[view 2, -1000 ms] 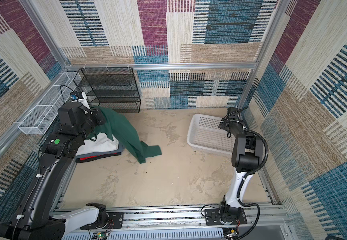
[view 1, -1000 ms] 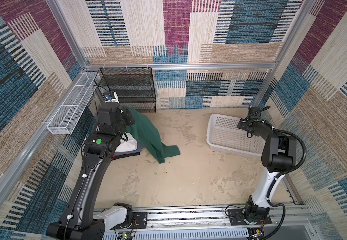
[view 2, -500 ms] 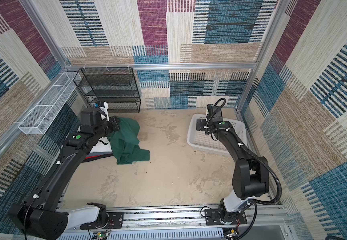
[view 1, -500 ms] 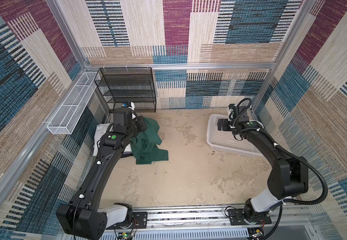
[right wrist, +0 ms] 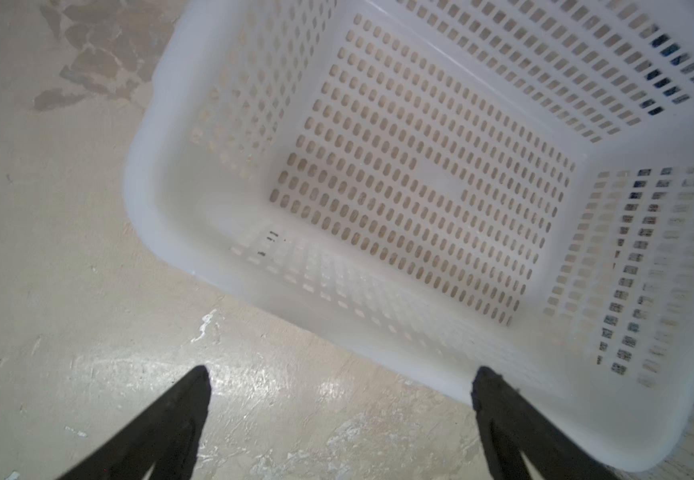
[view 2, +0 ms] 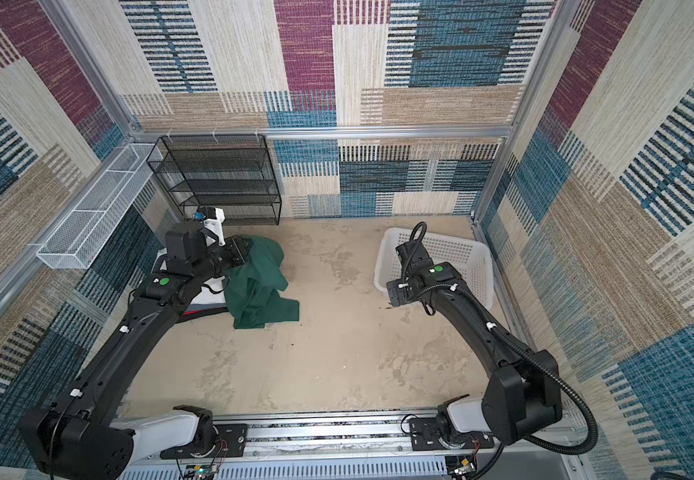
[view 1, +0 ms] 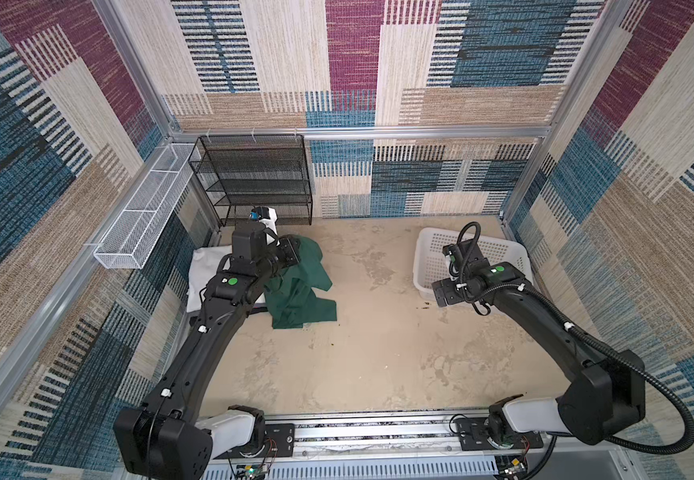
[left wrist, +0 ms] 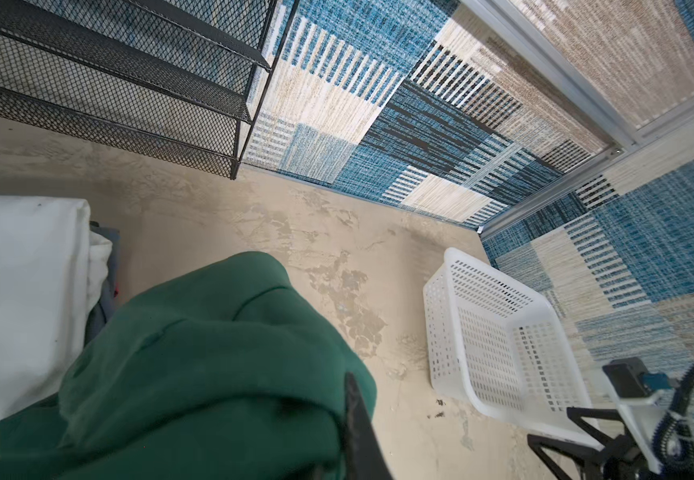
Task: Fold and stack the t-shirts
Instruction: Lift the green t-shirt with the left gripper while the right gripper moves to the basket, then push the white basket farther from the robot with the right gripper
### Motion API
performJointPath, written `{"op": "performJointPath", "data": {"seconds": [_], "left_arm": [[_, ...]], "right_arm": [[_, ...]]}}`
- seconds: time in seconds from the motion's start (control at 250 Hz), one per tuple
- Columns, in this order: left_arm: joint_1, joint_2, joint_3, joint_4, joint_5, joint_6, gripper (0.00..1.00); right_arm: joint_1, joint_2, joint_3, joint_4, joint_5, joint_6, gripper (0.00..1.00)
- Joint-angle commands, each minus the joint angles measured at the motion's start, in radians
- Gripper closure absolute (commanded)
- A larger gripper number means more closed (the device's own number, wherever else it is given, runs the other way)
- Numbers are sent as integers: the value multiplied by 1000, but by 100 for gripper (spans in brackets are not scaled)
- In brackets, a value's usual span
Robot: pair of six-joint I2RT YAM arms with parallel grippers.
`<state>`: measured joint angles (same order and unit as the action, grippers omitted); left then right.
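The dark green t-shirt (view 1: 300,300) (view 2: 260,300) hangs bunched from my left gripper (view 1: 292,255) (view 2: 242,250), and its lower part lies crumpled on the table beside the stack. In the left wrist view the green t-shirt (left wrist: 195,365) covers the jaws; one black finger (left wrist: 355,419) shows against the cloth. The stack of folded t-shirts has a white one (view 1: 208,266) (left wrist: 17,270) on top, grey (left wrist: 102,301) under it and a red-black edge (view 2: 204,310) at the bottom. My right gripper (right wrist: 341,384) (view 1: 440,294) is open over bare table at the white basket's near rim, holding nothing.
The white plastic basket (view 1: 423,266) (view 2: 381,266) (right wrist: 150,199) (left wrist: 449,332) stands at the back right with nothing in it. A black mesh rack (view 1: 253,178) stands against the back wall. A white wire tray (view 1: 141,216) hangs on the left wall.
My left gripper has carried the green t-shirt rightward and lower, and the cloth now bunches on the table. My right gripper has swung from the basket's far side to its near left corner.
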<state>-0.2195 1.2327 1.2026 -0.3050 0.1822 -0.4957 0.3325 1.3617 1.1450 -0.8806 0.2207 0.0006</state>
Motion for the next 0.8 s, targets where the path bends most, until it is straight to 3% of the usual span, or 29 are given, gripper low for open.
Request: {"op": "performJointPath", "data": {"seconds": [0.0, 0.352, 0.44, 0.476, 0.508, 0.548, 0.624, 0.7, 0.796], "left_arm": [[-6, -4, -22, 99, 40, -26, 100], [-15, -45, -62, 115, 37, -18, 100], [-15, -43, -67, 121, 42, -23, 100], [-15, -41, -68, 124, 47, -23, 100], [-15, -39, -69, 126, 52, -23, 100], [-15, -37, -70, 126, 56, -21, 100], [-15, -38, -75, 123, 53, -18, 100], [-15, -41, -82, 121, 47, -14, 100], [-15, -43, -95, 123, 49, -14, 100]], "right_arm": [[3, -7, -5, 14, 26, -26, 1], [3, 165, -8, 71, 151, -21, 1], [3, 210, -8, 84, 196, -4, 12], [4, 233, 0, 87, 211, 2, 22], [3, 253, 5, 96, 218, 6, 38], [3, 269, 11, 116, 220, 6, 47], [3, 298, 15, 165, 210, -16, 49], [0, 334, 37, 208, 219, -35, 62], [-14, 384, 98, 253, 220, -62, 61]]}}
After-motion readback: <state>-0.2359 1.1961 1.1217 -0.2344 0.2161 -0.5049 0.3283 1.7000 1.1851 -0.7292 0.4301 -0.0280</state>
